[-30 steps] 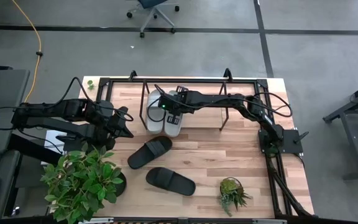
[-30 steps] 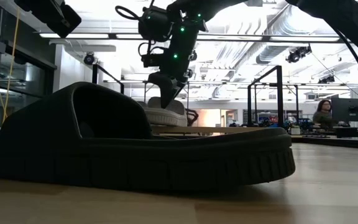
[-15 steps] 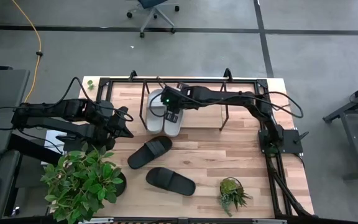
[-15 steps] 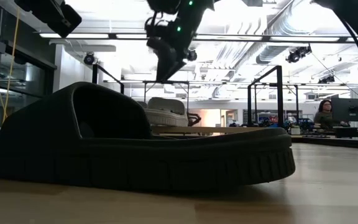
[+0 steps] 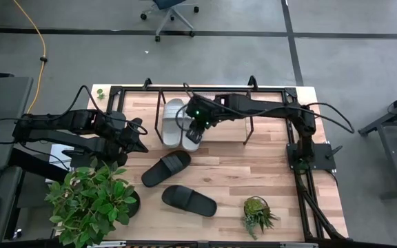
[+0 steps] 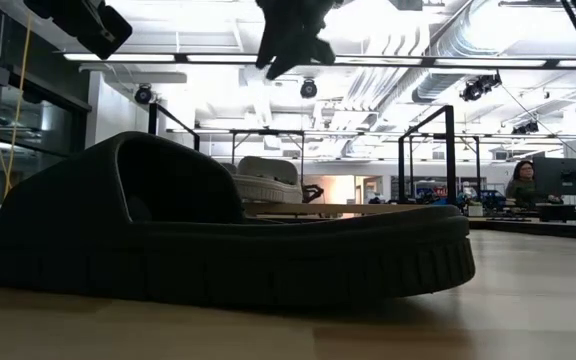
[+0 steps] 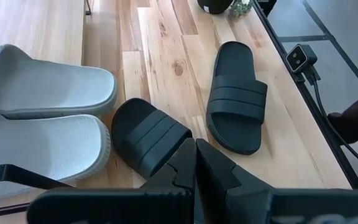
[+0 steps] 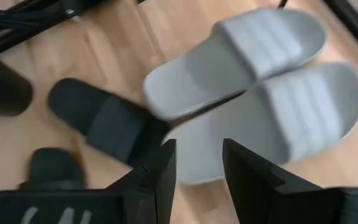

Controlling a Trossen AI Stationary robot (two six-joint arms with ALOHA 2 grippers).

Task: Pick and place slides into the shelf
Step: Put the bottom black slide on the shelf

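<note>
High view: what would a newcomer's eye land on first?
Probably the light grey pair, side by side at the shelf along the table's far edge, with the right gripper hovering just above them, jaws open and empty. Then the two black slides lying loose mid-table, not yet shelved. The left gripper waits at the table's left edge, jaws shut.

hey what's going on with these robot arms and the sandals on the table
The right arm is putting slides into a low black shelf at the table's far edge. The light grey pair already sits side by side in it. The right end effector hangs open and empty just above that pair. The two black slides still lie on the wood out front. The left end effector waits shut near the table's left edge.
</note>
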